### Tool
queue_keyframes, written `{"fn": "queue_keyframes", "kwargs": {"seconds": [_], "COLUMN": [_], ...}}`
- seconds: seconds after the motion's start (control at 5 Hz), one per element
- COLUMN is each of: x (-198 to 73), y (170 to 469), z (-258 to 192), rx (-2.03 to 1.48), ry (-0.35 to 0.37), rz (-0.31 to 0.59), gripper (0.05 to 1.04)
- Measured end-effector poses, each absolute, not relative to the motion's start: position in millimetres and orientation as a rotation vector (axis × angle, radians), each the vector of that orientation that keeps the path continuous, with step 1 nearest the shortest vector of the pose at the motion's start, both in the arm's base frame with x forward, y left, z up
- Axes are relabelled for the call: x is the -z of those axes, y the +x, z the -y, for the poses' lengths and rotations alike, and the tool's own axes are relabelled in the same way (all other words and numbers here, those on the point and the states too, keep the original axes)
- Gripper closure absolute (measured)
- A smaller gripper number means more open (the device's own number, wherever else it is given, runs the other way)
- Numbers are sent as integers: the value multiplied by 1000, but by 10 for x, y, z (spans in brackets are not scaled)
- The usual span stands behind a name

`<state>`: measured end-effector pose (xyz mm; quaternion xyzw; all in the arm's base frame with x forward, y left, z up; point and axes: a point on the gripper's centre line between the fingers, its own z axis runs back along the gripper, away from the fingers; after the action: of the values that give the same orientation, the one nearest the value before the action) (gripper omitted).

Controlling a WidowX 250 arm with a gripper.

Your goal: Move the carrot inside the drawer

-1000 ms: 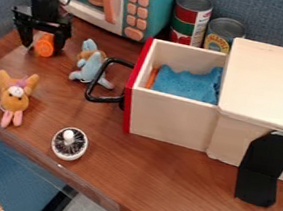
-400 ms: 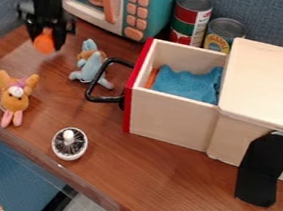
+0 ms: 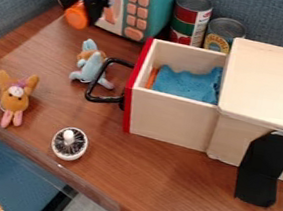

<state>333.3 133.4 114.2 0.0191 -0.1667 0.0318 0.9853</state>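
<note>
The gripper is at the upper left in front of the toy microwave, shut on the orange carrot, which hangs above the table. Right of centre, the wooden drawer with a red front and black handle stands pulled out from its box. A blue cloth lies in the drawer, with a narrow orange thing along its left side. The gripper is to the left of the drawer and farther back.
A blue plush toy stands left of the drawer handle. An orange plush toy and a round brush are nearer the front. Two cans stand behind the drawer, beside the microwave. A black stand leans at the box.
The gripper has risen and shifted right with the carrot, lifting it off the tabletop to a place before the microwave. The drawer and the toys have stayed put.
</note>
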Motion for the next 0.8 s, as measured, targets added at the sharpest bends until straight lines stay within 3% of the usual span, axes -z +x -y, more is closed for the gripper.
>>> {"fn": "queue_keyframes", "kwargs": {"seconds": [0.4,0.8], "x": [-1159,-1075], "y": [3365,3397], "z": [-334,-23], "rx": [245,324], "ry": [75,75], "rz": [311,277], "gripper": [522,522]}}
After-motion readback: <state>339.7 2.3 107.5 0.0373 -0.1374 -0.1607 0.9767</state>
